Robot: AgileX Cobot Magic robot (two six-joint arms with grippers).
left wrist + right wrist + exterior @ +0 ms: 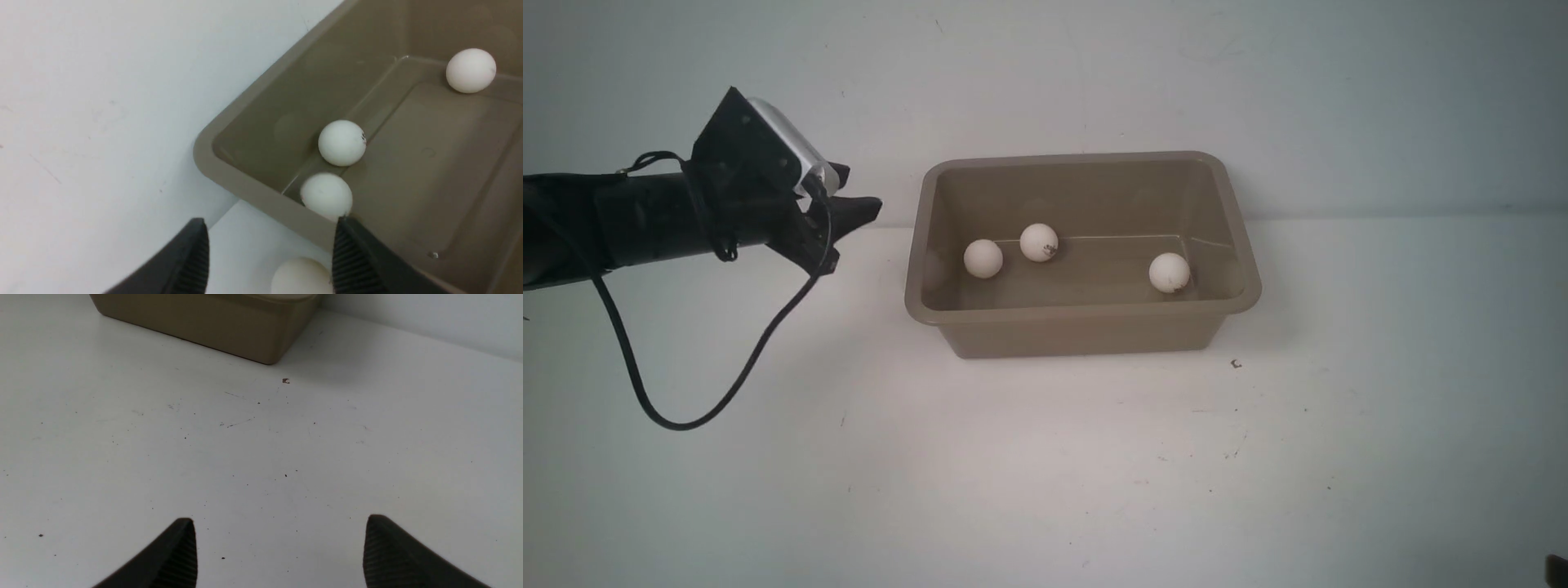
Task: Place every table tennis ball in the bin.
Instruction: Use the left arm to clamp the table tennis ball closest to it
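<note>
Black ribbed fingers [192,261] of my left gripper [270,222] are standing apart; a white table tennis ball [302,277] is showing between them, close against one finger with a clear gap to the other, so I am reading the gripper as open and not clamping; whether that ball is resting on anything I cannot tell. From the front, the left gripper [849,206] is hanging above the bench [1045,474], just to the left of the bin [1086,312] and about level with its rim; that ball is not showing in this view; a black cable [670,420] is looping down from the wrist towards the bench.

Beyond the fingertips in the left wrist view, the near corner of the taupe bin [265,204] is coming into frame, with three balls lying on its floor: the nearest ball [327,196] just inside the rim, the marked ball [342,143] just beside it, and the far ball [470,70] well apart. In the front view I am seeing these as the nearest ball [983,258] at the left, the marked ball [1039,242] next to it against the back wall, and the far ball [1170,272] towards the right.

My right gripper [280,517] is sitting wide open over bare bench [261,457], holding nothing; the bin's outer wall [204,322] is standing well ahead of it.
</note>
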